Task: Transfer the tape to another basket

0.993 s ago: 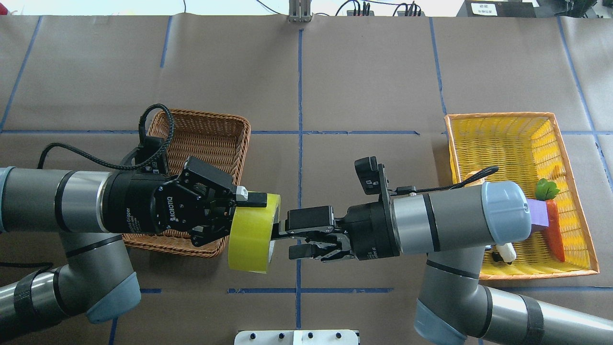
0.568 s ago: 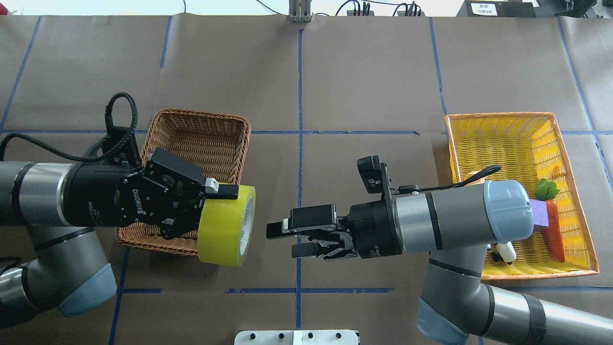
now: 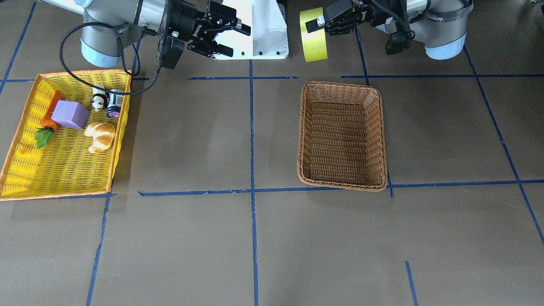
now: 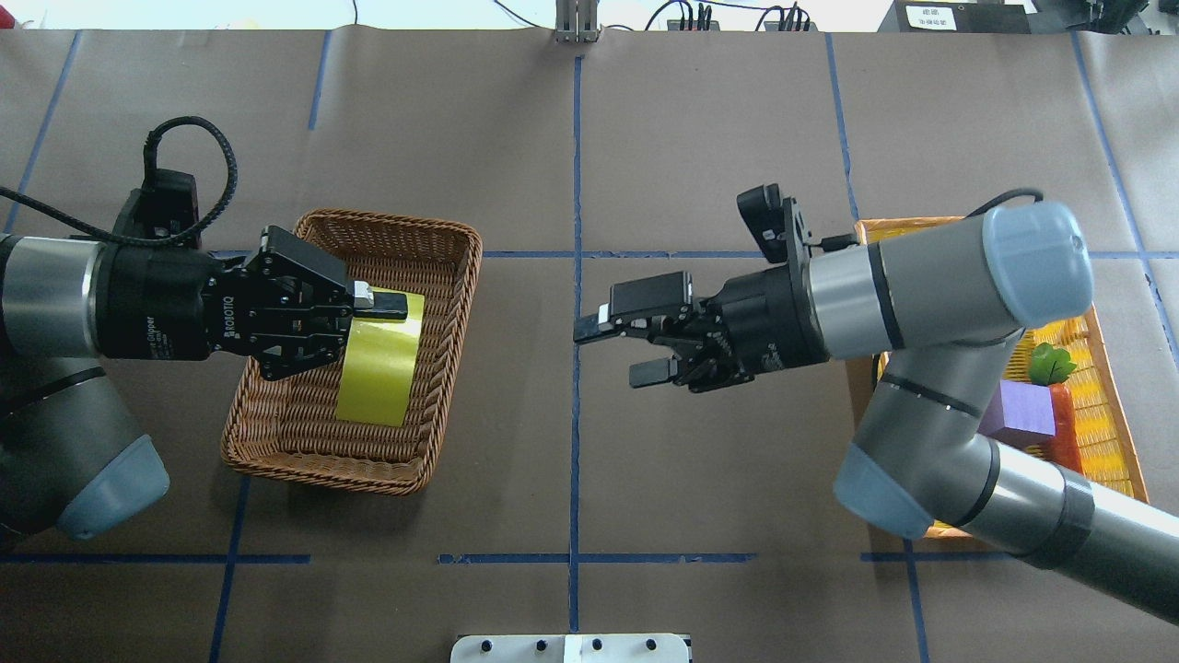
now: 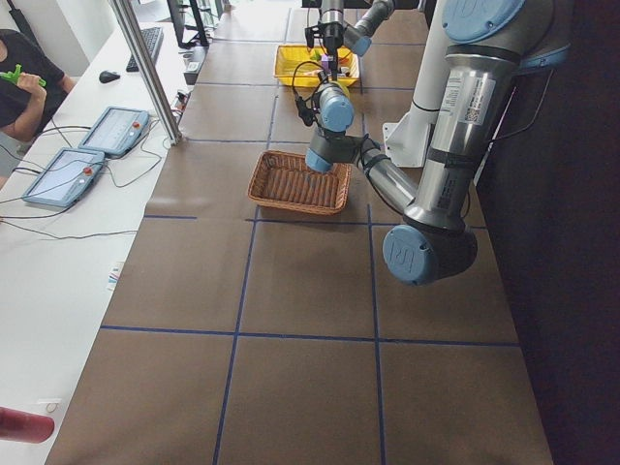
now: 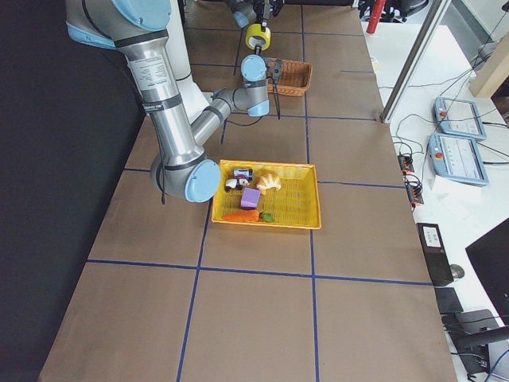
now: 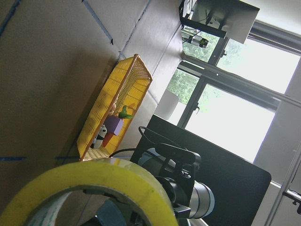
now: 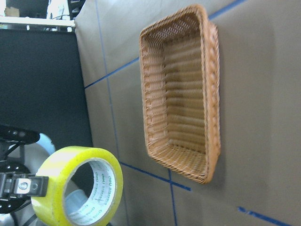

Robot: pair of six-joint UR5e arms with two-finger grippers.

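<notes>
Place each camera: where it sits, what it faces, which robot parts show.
Overhead: behind the robot, looking forward and down; both arms, left hand holding tape.
Front-facing: across the table, facing the robot; both arms at top.
Exterior left: table's left end; left arm near.
Exterior right: table's right end; right arm near.
Left wrist: sees tape, yellow basket, right arm.
Right wrist: sees tape, wicker basket.
Shared: both wrist views show the tape.

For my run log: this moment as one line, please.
left fingers: shut on tape, raised by basket | right fingers: open, empty | tape not yet placed
</notes>
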